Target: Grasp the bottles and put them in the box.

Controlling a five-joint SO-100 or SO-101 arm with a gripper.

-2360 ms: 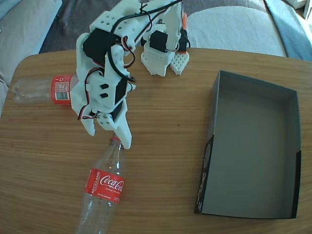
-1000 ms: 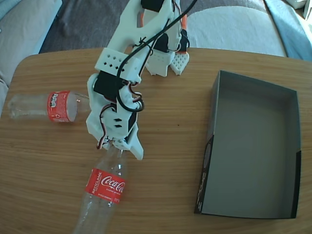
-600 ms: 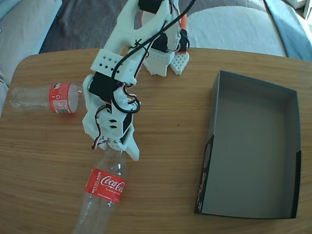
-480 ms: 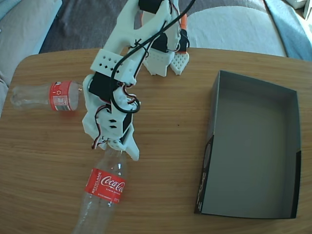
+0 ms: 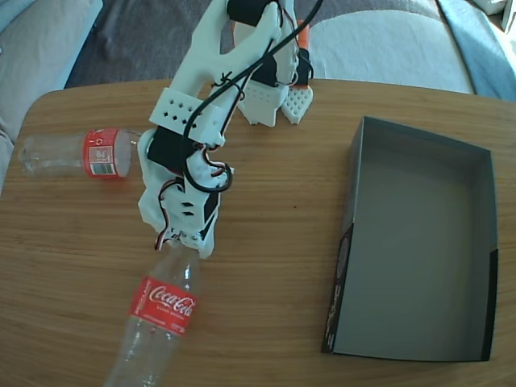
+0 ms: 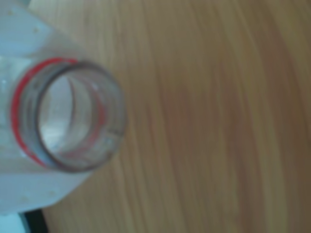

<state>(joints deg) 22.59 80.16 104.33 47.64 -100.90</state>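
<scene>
Right now your end effector [image 5: 187,244] sits at the neck of the nearer bottle [image 5: 153,318], whose long axis runs away from the fingertips toward the lower left of the fixed view, base farthest from you and open mouth tucked right up at the tool. In the wrist view that mouth [image 6: 73,116], with its red neck ring, fills the left side and looks straight back at the camera, so the bottle lies nearly in line with the end effector rather than across it. Whether the jaws are clamped on the neck or merely standing around it, you cannot tell from either view; the fingertips are hidden. The second bottle [image 5: 76,153] lies on the surface behind and to the left of the end effector, crosswise to the first, well apart from it. The box [image 5: 419,242] stands empty far off to the right, so any carry has to swing the bottle's length across the bare surface [image 5: 274,242] toward it.
</scene>
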